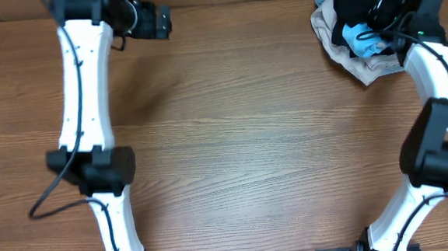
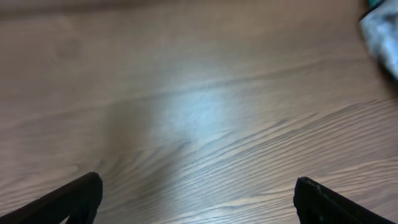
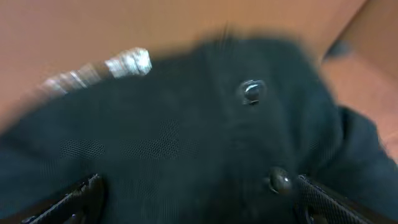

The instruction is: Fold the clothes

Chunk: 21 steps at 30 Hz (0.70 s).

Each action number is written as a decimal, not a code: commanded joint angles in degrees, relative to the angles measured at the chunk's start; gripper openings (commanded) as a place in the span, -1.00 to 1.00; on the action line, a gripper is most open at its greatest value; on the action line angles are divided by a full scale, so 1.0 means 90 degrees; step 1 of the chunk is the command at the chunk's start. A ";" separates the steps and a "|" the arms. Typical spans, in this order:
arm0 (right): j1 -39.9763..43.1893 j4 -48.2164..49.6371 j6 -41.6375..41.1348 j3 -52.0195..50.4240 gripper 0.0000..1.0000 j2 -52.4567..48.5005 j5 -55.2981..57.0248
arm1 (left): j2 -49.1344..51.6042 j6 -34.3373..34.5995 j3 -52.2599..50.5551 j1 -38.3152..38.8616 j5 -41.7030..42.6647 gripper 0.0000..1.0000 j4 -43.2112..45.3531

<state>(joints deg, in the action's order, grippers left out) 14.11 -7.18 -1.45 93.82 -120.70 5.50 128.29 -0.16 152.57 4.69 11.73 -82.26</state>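
A heap of clothes [image 1: 359, 35] lies at the table's far right corner: a beige garment [image 1: 360, 61], a light blue piece [image 1: 361, 41] and a black garment [image 1: 361, 4] on top. My right gripper [image 1: 384, 10] hangs over the heap. In the right wrist view its fingers [image 3: 199, 193] are spread wide, with the black mesh garment with snap buttons [image 3: 186, 143] filling the gap between them. My left gripper [image 1: 159, 22] is at the far left, open and empty over bare wood [image 2: 199, 193].
The wooden table [image 1: 248, 139] fills the overhead view. An edge of the clothes heap [image 2: 382, 34] shows at the top right of the left wrist view. Both arm bases stand at the near edge.
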 commanded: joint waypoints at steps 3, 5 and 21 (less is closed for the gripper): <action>-0.0022 -0.0600 -0.0034 0.0124 1.00 -0.0593 -0.0051 | -0.0610 0.0015 0.0163 0.0027 -0.0044 0.99 -0.0022; -0.0024 -0.0746 -0.0112 0.0129 1.00 -0.0600 -0.0073 | -0.0687 0.0015 0.0163 0.0022 -0.0134 1.00 -0.0022; -0.0032 -0.6737 -0.0219 0.6407 1.00 0.1554 -0.0192 | -0.1717 0.0015 0.0211 0.0019 -0.1656 0.99 0.0068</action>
<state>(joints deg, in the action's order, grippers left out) 14.15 -62.33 -3.03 138.26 -117.69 4.27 117.93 -0.16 153.47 4.78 1.19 -81.80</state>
